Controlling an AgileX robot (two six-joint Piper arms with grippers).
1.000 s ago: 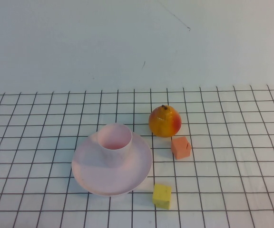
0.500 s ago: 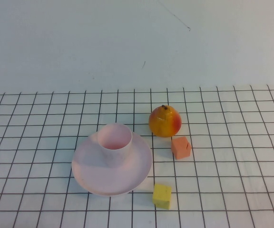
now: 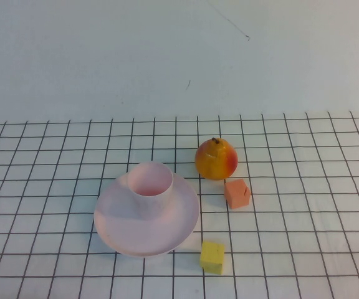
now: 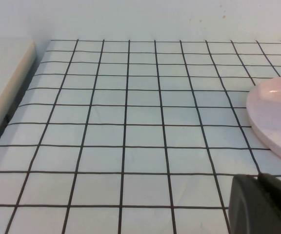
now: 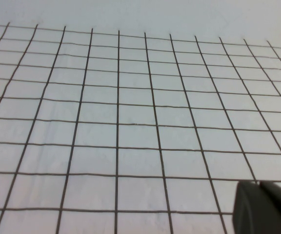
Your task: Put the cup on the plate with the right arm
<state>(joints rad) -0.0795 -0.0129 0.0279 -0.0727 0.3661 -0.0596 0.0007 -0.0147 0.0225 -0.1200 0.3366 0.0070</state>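
Smooth round cup (image 3: 150,187) stands upright on my shallow pink plate (image 3: 126,232).
My right gripper (image 5: 266,208) hangs closed over gridded cloth; left gripper (image 4: 262,204), the same.

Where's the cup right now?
In the high view the cup stands upright on the plate, left of centre, with the pear just beyond it to the right. Neither gripper is near it.
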